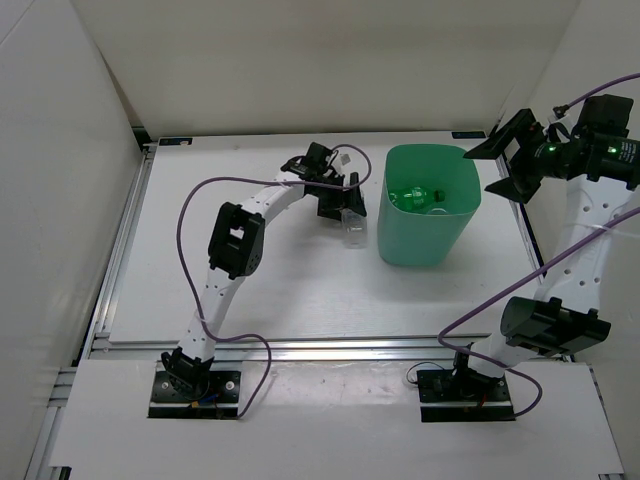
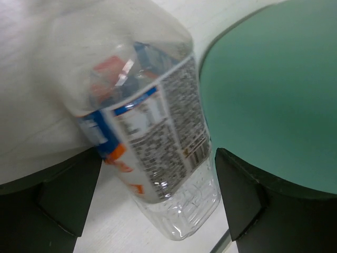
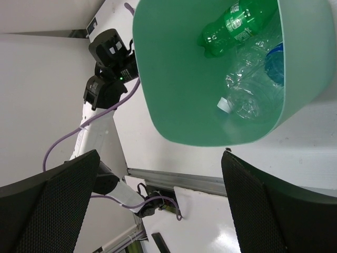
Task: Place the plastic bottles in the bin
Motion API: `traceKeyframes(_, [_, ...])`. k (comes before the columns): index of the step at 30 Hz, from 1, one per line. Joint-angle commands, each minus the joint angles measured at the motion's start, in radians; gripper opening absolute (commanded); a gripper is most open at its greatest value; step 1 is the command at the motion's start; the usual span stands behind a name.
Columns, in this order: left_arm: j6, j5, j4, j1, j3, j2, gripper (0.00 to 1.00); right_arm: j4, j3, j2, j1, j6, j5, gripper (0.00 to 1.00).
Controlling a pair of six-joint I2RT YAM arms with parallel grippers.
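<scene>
A clear bottle with a white label (image 2: 158,137) rests on the table just left of the mint-green bin (image 1: 425,240); it also shows in the top view (image 1: 353,226). My left gripper (image 1: 335,205) is open, with one finger on each side of this bottle (image 2: 158,153). Inside the bin (image 3: 174,79) lie a translucent green bottle (image 3: 237,23), a plain clear bottle (image 3: 245,100) and part of a blue-labelled bottle (image 3: 274,63). My right gripper (image 1: 505,165) is open and empty, raised to the right of the bin (image 3: 160,153).
The bin wall (image 2: 274,95) stands close to the right of my left fingers. The table's metal rail (image 1: 330,347) runs along the near edge. White walls close in the back and both sides.
</scene>
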Motion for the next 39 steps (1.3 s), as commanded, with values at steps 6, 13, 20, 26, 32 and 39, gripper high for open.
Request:
traceKeyframes(6, [0.076,-0.105,-0.154,-0.025,-0.026,-0.018,0.79,0.019,-0.022,-0.018,-0.003,-0.010,-0.018,1.00])
traceKeyframes(13, [0.011,-0.139,-0.163,0.078,-0.017,-0.108,0.39,0.019,-0.002,0.002,-0.003,-0.010,-0.027,1.00])
traceKeyframes(20, [-0.036,-0.100,-0.099,0.174,0.072,-0.320,0.31,0.019,0.008,0.021,-0.003,-0.010,-0.027,1.00])
traceKeyframes(26, [-0.073,0.138,0.096,0.139,0.320,-0.352,0.26,0.019,-0.002,0.030,-0.003,-0.010,-0.027,1.00])
traceKeyframes(32, [-0.119,0.188,0.265,0.029,0.337,-0.374,0.25,0.010,-0.002,0.021,-0.003,-0.010,-0.018,1.00])
traceKeyframes(39, [-0.139,0.186,0.367,-0.125,0.379,-0.291,0.26,0.010,-0.022,-0.008,-0.003,-0.010,-0.009,1.00])
